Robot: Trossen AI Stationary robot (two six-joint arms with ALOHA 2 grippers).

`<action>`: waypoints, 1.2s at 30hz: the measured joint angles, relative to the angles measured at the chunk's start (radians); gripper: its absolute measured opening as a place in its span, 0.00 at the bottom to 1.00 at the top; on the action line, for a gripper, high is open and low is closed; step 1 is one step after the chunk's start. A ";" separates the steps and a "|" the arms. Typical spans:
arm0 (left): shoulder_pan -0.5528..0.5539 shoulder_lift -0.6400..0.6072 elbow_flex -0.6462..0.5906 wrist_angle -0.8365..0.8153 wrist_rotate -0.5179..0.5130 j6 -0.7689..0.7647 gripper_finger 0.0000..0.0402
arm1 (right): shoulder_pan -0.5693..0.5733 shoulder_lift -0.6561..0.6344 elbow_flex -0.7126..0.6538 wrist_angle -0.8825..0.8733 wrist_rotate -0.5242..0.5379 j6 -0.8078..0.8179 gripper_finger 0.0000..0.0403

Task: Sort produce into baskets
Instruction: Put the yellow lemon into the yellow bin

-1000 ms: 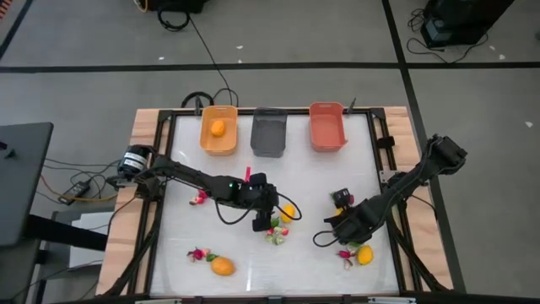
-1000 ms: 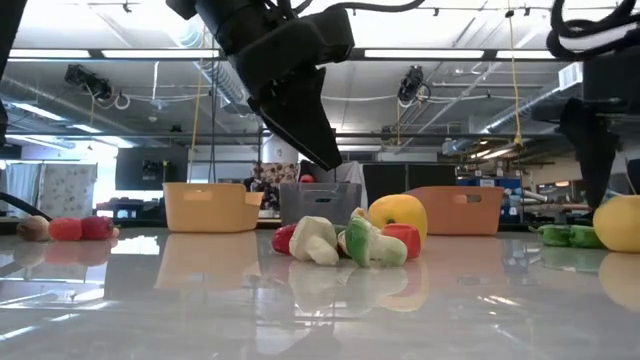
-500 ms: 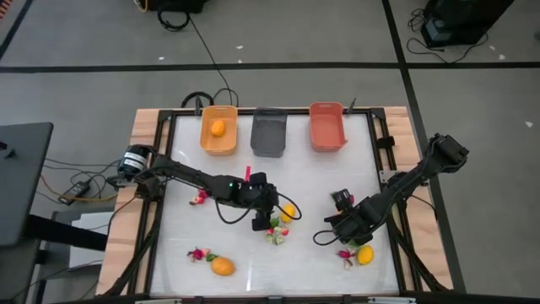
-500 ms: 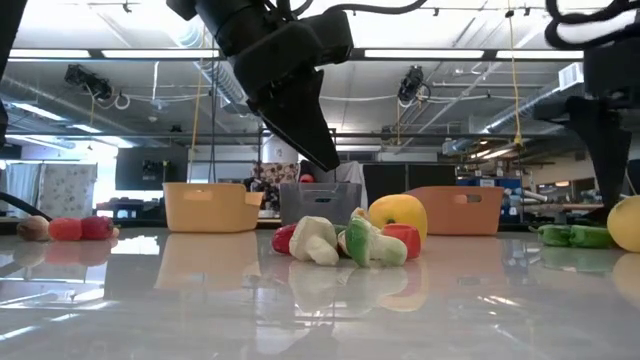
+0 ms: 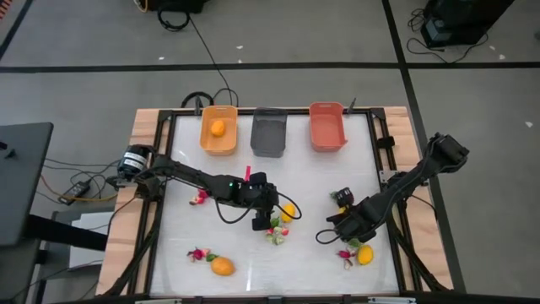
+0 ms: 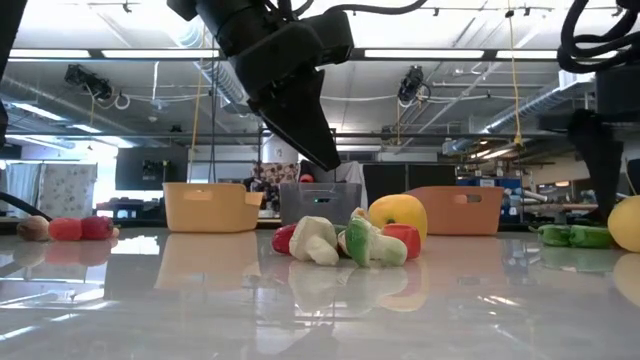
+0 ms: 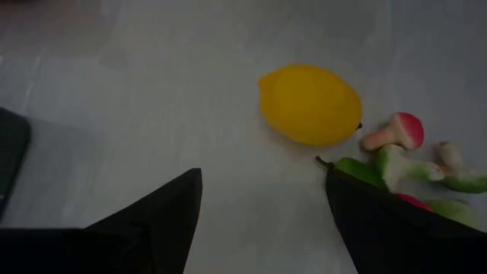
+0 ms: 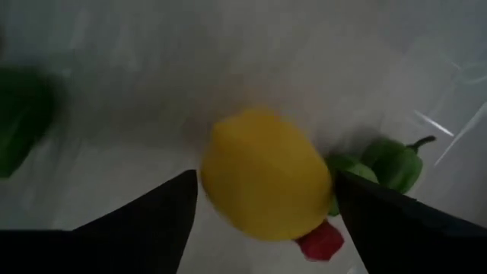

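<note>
Yellow lemon (image 8: 262, 173) is lying at the table's (image 5: 321, 181) right front beside green peppers (image 8: 392, 164); your right gripper (image 5: 353, 240) is hovering over it, fingers spread and holding nothing; your left gripper (image 5: 263, 221) is hanging open mid-table by another lemon (image 7: 310, 104); orange basket (image 5: 218, 131) is holding one fruit (image 5: 218, 127).

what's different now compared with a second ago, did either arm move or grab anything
Hardly anything. The right tool shifted a little over the yellow fruit near the table's right front; in the low view its finger first slid right, then partly back. It stays open, holding nothing. The left tool stays open above the middle pile of produce, untouched. The three baskets have not moved; the yellow fruit at the right and the green peppers beside it have shifted slightly right.
</note>
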 joint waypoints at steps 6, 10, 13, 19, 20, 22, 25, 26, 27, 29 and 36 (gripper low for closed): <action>0.000 0.000 0.000 0.001 0.000 -0.002 0.71 | -0.002 0.008 0.000 0.011 0.007 0.002 0.68; 0.000 0.000 0.000 0.004 -0.001 -0.003 0.71 | -0.017 0.002 0.000 0.041 0.002 0.044 0.61; -0.001 0.000 0.000 0.009 -0.060 -0.003 0.71 | -0.028 -0.016 0.000 0.087 0.001 0.065 0.60; -0.018 0.000 0.000 0.062 -0.227 0.033 0.71 | -0.073 -0.110 0.000 0.260 0.098 0.089 0.61; -0.025 0.000 0.000 0.084 -0.241 0.046 0.71 | -0.084 -0.132 0.000 0.300 0.119 0.096 0.61; -0.042 0.000 0.000 0.127 -0.274 0.066 0.71 | -0.108 -0.172 0.000 0.391 0.149 0.107 0.61; -0.074 0.000 0.000 0.200 -0.356 0.122 0.71 | -0.145 -0.219 0.000 0.532 0.146 0.117 0.61; -0.084 0.000 0.000 0.226 -0.380 0.151 0.71 | -0.156 -0.230 0.000 0.574 0.131 0.115 0.61; -0.094 0.000 0.000 0.252 -0.400 0.187 0.71 | -0.167 -0.238 0.000 0.612 0.112 0.111 0.61; -0.115 0.000 0.000 0.301 -0.420 0.247 0.71 | -0.190 -0.244 0.000 0.674 0.072 0.107 0.61; -0.155 0.000 0.000 0.444 -0.426 0.291 0.71 | -0.257 -0.246 0.000 0.798 0.051 0.105 0.61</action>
